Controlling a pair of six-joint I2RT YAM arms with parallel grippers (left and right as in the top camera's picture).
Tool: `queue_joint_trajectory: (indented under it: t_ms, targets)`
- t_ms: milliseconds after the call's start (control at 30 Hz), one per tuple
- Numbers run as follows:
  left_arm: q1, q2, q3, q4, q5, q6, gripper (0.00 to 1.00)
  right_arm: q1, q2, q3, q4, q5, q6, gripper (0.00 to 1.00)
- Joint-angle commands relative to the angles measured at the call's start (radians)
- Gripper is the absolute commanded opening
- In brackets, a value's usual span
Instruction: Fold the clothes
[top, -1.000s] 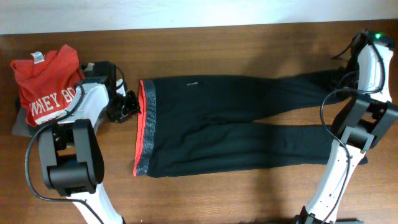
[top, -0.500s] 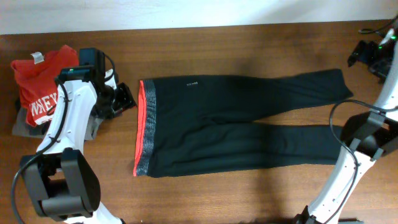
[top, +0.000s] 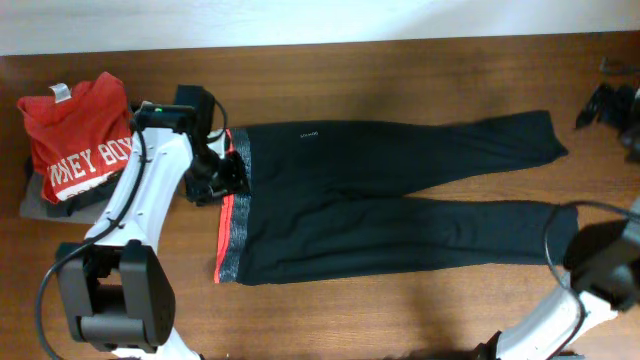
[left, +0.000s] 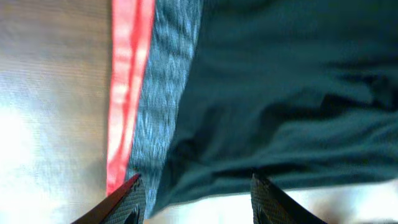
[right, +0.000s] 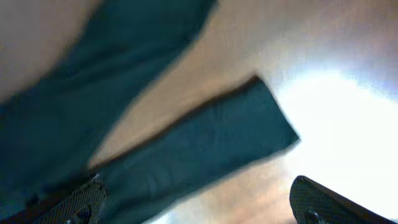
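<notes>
— Trousers (top: 380, 200), black and soft, lie flat on the wooden table (top: 400, 70). Long axis runs nine to three, with the striped waistband (top: 232, 205) at nine. Anything hidden?
— Grey garment (top: 33, 205) at nine, mostly under the red T-shirt (top: 75, 140). Right claw (right: 196, 186) at three is half cut off overhead, spread wide, empty. Left claw (left: 196, 186) hangs parted over the waistband, gripping nothing.

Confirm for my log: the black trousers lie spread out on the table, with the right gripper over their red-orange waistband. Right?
Not quite. It is the left gripper that is over the red-orange waistband, as the overhead view shows. The black trousers do lie spread out.
</notes>
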Motion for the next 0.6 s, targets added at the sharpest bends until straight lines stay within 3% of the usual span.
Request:
queue_joint_trajectory:
  t_ms: [0,300,567]
  targets:
    - [-0.019,-0.018,0.009,-0.055,-0.018,0.019,0.55,-0.011,-0.093,-0.178,-0.006,0.019,-0.011,0.99]
    - [-0.093,-0.084,0.007,-0.207,-0.071,0.018,0.59,-0.025,-0.341,-0.510,0.009,-0.055,-0.011,0.99]
    - [-0.134,-0.253,-0.045,-0.217,-0.138,-0.046,0.59,-0.027,-0.585,-0.852,0.121,-0.095,-0.004,0.99]
